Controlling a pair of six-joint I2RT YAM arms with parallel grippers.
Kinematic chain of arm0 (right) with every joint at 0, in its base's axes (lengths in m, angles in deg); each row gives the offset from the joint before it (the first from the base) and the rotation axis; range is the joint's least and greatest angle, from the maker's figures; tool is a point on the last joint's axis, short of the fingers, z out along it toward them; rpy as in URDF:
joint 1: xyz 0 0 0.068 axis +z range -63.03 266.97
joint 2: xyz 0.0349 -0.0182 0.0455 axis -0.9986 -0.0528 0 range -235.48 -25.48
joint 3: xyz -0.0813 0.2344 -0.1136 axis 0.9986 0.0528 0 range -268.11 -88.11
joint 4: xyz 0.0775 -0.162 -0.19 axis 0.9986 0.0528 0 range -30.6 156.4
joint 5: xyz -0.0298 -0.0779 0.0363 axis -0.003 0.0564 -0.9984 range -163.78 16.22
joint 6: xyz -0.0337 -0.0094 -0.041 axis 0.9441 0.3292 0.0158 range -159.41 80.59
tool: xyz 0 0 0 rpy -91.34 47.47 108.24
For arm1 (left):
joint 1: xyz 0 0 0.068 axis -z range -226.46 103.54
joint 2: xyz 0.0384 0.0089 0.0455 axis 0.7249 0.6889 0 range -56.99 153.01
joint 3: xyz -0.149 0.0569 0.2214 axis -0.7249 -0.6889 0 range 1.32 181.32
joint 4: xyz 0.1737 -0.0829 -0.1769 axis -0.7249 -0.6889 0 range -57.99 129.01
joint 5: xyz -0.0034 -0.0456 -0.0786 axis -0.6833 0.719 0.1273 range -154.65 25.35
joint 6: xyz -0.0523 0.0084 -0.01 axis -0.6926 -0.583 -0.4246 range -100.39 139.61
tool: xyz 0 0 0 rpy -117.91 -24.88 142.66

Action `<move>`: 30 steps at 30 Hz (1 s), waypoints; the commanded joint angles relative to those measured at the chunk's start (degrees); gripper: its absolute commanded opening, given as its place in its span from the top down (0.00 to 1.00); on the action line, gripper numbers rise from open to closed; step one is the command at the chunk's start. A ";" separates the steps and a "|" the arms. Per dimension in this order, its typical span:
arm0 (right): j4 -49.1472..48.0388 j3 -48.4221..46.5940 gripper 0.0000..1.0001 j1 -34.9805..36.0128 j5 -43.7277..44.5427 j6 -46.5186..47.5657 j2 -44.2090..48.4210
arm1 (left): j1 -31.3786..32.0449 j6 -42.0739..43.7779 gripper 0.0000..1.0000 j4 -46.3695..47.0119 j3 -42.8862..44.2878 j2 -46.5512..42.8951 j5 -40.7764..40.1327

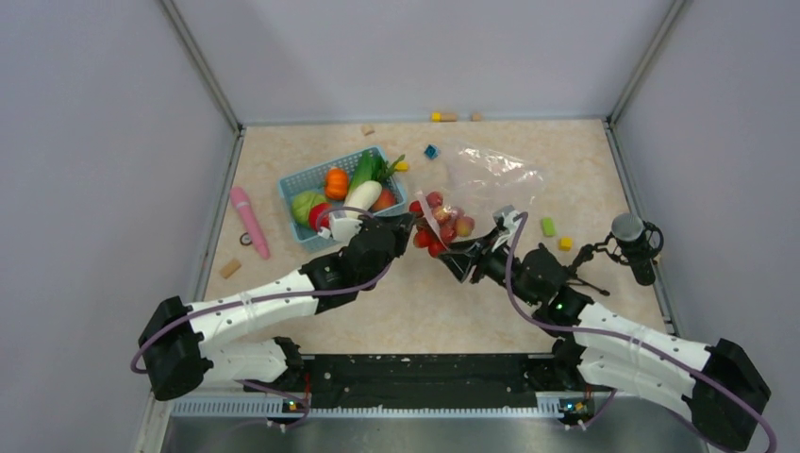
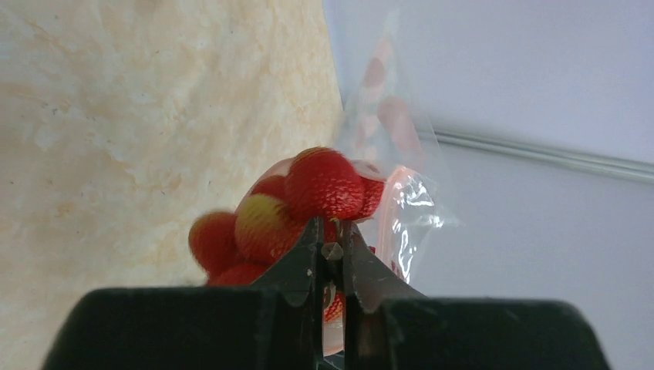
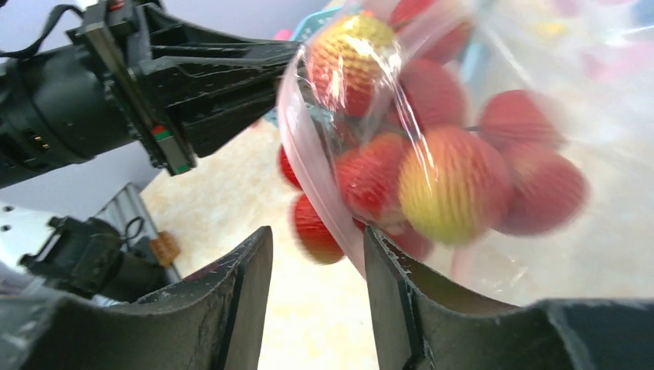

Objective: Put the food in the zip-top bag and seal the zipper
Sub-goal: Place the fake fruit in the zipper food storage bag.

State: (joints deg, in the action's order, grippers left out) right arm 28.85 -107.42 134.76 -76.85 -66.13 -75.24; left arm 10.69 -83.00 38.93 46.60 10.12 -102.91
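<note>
My left gripper (image 1: 408, 225) (image 2: 333, 233) is shut on the stem of the bunch of red-yellow cherries (image 1: 441, 226) (image 2: 324, 183) and holds it at the mouth of the clear zip-top bag (image 1: 495, 175) (image 2: 410, 206). In the right wrist view most of the cherries (image 3: 447, 185) sit behind the plastic, and the pale pink zipper strip (image 3: 297, 146) runs down to my right gripper (image 1: 456, 260) (image 3: 318, 243). That gripper is open, its right finger (image 3: 401, 285) against the bag's edge. More food lies in the blue basket (image 1: 325, 165): a radish (image 1: 363, 198), an orange fruit (image 1: 336, 182), leafy greens (image 1: 370, 168) and a green fruit (image 1: 307, 206).
A pink stick toy (image 1: 250, 222) lies left of the basket. Small blocks are scattered about: blue (image 1: 430, 151), green (image 1: 547, 226), yellow (image 1: 564, 243), tan (image 1: 229, 269). A black microphone-like device (image 1: 634, 243) stands at the right edge. Grey walls enclose the table.
</note>
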 commanded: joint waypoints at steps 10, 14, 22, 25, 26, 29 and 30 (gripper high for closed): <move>24.18 -3.95 0.47 0.64 15.56 7.75 12.19 | 0.24 -5.94 1.00 1.43 -0.19 -2.36 -7.14; 26.65 -4.76 0.46 0.66 18.25 7.90 14.32 | 0.24 -6.98 1.00 0.35 -0.19 -2.52 -8.74; 26.40 -3.08 0.41 0.67 17.10 1.57 15.85 | 0.25 -8.35 1.00 -1.38 -0.02 -1.81 -10.97; 25.96 -2.96 0.39 0.69 17.14 -0.67 14.21 | 0.25 -8.50 1.00 -1.61 0.30 -1.44 -11.60; 25.30 -2.77 0.38 0.66 17.35 -1.48 13.63 | 0.25 -8.61 1.00 -1.68 0.45 -1.30 -11.68; 19.67 -1.67 0.37 0.64 17.45 -4.51 11.60 | 0.24 -8.99 1.00 -1.90 0.55 -0.99 -11.88; 17.91 -1.50 0.36 0.64 17.37 -5.32 10.82 | 0.20 -8.94 1.00 -1.94 0.56 -0.88 -11.99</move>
State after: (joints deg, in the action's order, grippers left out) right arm 54.67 -108.78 134.85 -60.11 -66.72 -62.27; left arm 10.71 -90.01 35.61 45.94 9.18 -112.11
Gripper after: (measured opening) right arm 0.631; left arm 0.090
